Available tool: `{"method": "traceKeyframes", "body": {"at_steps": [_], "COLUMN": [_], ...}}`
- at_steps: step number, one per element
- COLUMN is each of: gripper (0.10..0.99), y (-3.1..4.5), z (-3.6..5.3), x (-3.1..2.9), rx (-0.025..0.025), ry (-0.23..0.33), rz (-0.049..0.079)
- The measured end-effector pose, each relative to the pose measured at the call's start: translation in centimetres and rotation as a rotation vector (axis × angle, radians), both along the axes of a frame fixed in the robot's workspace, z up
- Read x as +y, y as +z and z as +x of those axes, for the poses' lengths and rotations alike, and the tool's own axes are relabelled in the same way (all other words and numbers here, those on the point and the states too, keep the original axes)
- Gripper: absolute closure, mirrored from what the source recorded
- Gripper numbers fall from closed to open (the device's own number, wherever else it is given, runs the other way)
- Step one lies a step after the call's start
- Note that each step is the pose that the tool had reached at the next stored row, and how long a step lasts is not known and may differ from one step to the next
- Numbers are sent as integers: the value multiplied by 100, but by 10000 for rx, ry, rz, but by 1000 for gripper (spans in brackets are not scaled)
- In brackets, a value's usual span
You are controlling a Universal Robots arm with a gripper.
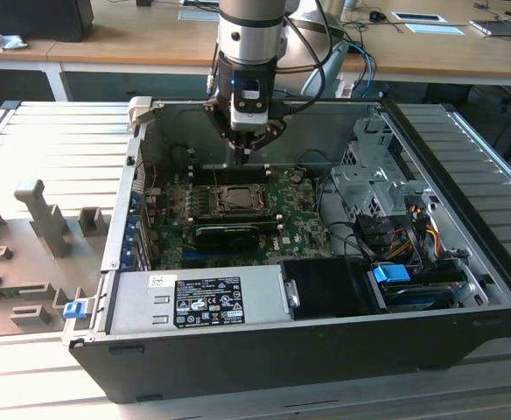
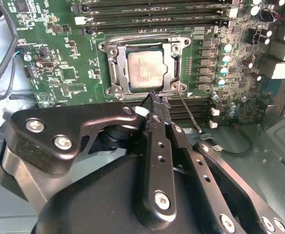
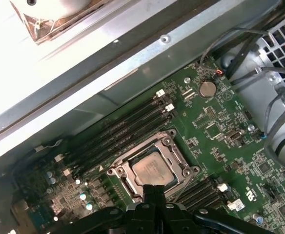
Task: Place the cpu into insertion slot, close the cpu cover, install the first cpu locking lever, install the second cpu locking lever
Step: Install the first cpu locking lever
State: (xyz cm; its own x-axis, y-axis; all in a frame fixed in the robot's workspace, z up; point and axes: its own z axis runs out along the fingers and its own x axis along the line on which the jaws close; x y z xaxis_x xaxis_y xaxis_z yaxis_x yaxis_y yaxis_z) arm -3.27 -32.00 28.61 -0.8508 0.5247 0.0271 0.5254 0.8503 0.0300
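Black gripper [image 2: 154, 99] linkage fills the foreground in both wrist views, its two fingers drawn together to a narrow tip with nothing visible between them. In the second wrist view that tip hangs at the edge of the socket, just beside one corner of the cpu cover [image 2: 114, 63]. The cpu [image 2: 146, 68] lies flat in the insertion slot [image 2: 171, 68], silvery top up. The cover's metal frame is folded down around it, so the chip shows through the square cut-out. A thin metal locking lever [image 2: 190, 113] slants away from the socket corner next to the fingertips, crossing the long black memory slots [image 2: 201, 105]. Another thin wire lever [image 2: 142, 38] runs along the far side of the cover. In the exterior view the arm [image 1: 251, 39] reaches straight down into an open computer case [image 1: 282, 363] resting on a ribbed grey table [image 1: 45, 140], with the gripper above the green motherboard [image 1: 295, 210].
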Motion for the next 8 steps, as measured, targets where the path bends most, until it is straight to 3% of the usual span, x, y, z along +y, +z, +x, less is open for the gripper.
{"method": "traceKeyframes", "body": {"at_steps": [4, 8], "gripper": [980, 980], "y": [-1, -2], "z": [0, -2], "x": [0, 0], "rx": [0, -40], "ry": [1205, 1880], "rz": [1, -3]}}
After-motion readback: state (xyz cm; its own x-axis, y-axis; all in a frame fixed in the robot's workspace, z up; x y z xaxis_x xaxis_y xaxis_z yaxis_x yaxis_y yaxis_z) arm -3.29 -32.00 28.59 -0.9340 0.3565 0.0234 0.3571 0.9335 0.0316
